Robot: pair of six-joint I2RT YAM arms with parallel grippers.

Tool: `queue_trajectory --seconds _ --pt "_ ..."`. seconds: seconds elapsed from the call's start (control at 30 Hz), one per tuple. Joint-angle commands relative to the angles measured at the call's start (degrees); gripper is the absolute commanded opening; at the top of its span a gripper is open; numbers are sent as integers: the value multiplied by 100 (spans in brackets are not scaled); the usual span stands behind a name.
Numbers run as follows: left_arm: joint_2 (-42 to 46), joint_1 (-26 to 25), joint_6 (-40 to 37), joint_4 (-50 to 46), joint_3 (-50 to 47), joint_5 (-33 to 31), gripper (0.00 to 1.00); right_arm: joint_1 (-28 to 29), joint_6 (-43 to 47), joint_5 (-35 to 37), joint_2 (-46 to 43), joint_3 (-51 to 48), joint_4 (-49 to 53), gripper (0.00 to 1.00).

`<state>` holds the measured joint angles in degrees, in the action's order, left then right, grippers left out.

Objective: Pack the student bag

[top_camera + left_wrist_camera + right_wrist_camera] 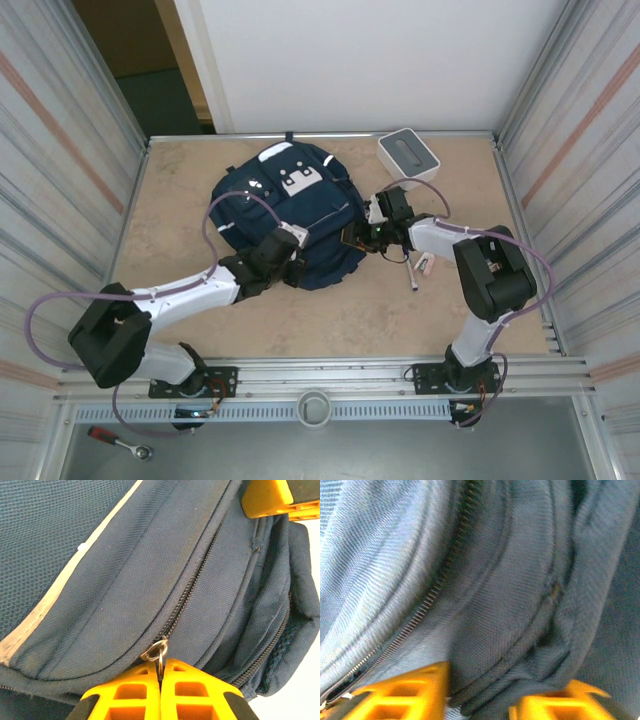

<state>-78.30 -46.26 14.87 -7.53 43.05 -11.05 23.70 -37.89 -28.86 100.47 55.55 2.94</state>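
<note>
The student bag [290, 215], a navy-blue backpack with white patches, lies in the middle of the table. My left gripper [297, 243] is at its near edge. In the left wrist view that gripper [161, 667] is shut on the metal ring of a zipper pull [159, 652] on a closed zip. My right gripper [352, 240] is at the bag's right side. Its yellow fingers [420, 690] stand a little apart, with a thick fold of the bag's fabric [485, 680] filling the gap between them. One yellow fingertip of the right gripper [265, 497] also shows in the left wrist view.
A white box [408, 155] stands at the back right. A pen [411, 275] and a small white item [424, 264] lie on the table under the right arm. Ribbed metal walls close in both sides.
</note>
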Motion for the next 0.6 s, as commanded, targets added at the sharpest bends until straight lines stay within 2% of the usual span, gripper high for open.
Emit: queue_trajectory --seconds 0.0,0.13,0.33,0.57 --pt "324 -21 -19 -218 -97 -562 0 -104 48 66 -16 169 -49 17" --pt "642 337 -8 -473 -333 -820 0 -242 207 146 -153 23 114 0" --pt "1027 1295 6 -548 -616 -655 0 -292 382 100 -180 -62 270 0" --pt "788 2256 2 -107 -507 -354 1 -25 623 -134 18 169 396 0"
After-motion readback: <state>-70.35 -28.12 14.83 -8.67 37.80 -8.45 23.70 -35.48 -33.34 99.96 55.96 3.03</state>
